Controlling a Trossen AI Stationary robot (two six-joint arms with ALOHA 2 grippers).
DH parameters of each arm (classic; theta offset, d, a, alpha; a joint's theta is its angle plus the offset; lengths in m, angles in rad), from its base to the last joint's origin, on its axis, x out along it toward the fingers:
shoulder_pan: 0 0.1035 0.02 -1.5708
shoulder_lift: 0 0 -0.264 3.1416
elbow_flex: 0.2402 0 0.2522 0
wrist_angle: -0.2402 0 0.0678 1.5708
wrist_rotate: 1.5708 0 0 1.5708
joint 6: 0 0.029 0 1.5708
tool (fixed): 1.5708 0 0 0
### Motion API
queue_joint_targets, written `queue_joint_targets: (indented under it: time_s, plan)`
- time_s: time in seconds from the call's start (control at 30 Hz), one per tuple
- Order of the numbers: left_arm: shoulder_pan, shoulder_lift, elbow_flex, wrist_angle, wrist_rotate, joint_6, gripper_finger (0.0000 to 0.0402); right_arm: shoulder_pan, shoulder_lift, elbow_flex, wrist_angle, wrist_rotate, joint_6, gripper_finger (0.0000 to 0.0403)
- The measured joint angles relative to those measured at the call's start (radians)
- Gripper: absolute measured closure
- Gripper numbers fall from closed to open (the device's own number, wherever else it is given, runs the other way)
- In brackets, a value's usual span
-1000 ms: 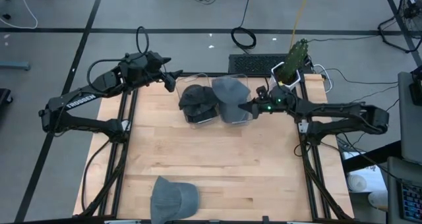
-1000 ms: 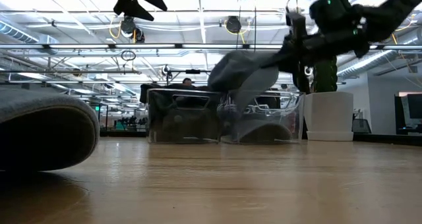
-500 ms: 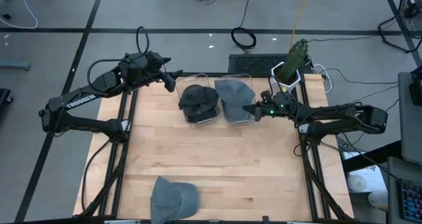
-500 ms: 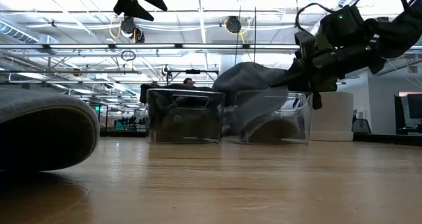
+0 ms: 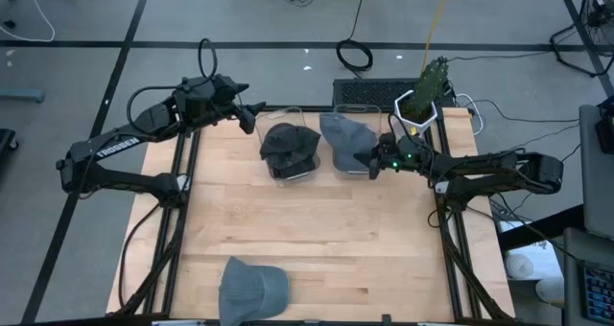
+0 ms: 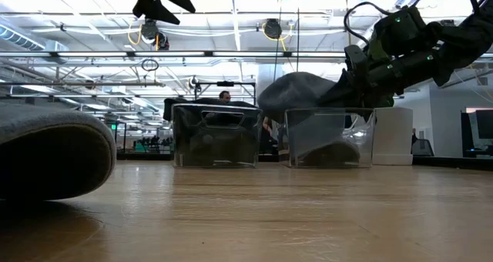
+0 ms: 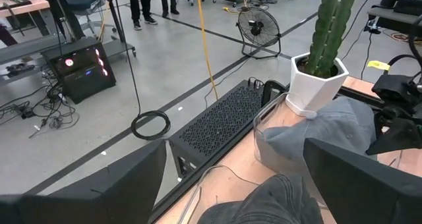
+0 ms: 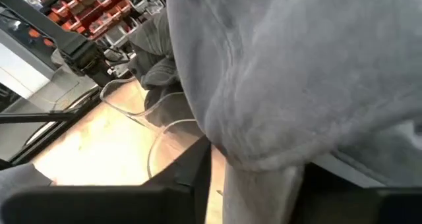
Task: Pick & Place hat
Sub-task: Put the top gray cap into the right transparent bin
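Observation:
A grey hat (image 5: 347, 139) lies over the right-hand clear bin (image 6: 330, 139) at the table's far side, humped above its rim (image 6: 296, 89). My right gripper (image 5: 377, 160) is opening at its edge and reaches in from the right. This hat fills the right wrist view (image 8: 283, 66). A dark hat (image 5: 291, 144) sits in the left clear bin (image 6: 216, 135). Another grey hat (image 5: 252, 288) rests crown up at the near edge. My left gripper (image 5: 249, 113) is open, raised left of the bins, touching nothing. My right gripper is at the grey hat's right-hand edge (image 8: 257, 178), a small gap between the two fingers. The fingers come nearly level from the table's right side. The hat's crown bulges above the bin's rim (image 6: 308, 92), and its lower part hangs inside the bin.
A white pot with a green cactus (image 5: 422, 101) stands just behind my right gripper at the far right corner. A dark keyboard-like slab (image 5: 365, 94) lies beyond the far edge. The bare wood (image 5: 317, 230) spreads between the bins and the near hat.
My right gripper has drawn back toward the table's right edge, and has begun to open at the grey hat. The hat has moved right with it and settled lower over the bin. The right clear bin has slid to the right, opening a gap from the left bin.

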Motion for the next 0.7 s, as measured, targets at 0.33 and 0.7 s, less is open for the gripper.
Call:
queue_joint_targets:
  time_s: [0.33,0.7]
  plan:
    - [0.000,0.000,0.000,0.000,0.000,0.000,0.0036,0.000,-0.094,0.000,-0.029,0.055,-0.079,0.0226]
    - [0.000,0.000,0.000,0.000,0.000,0.000,0.0036,0.000,-0.375,0.000,-0.265,0.234,-0.196,0.0221]
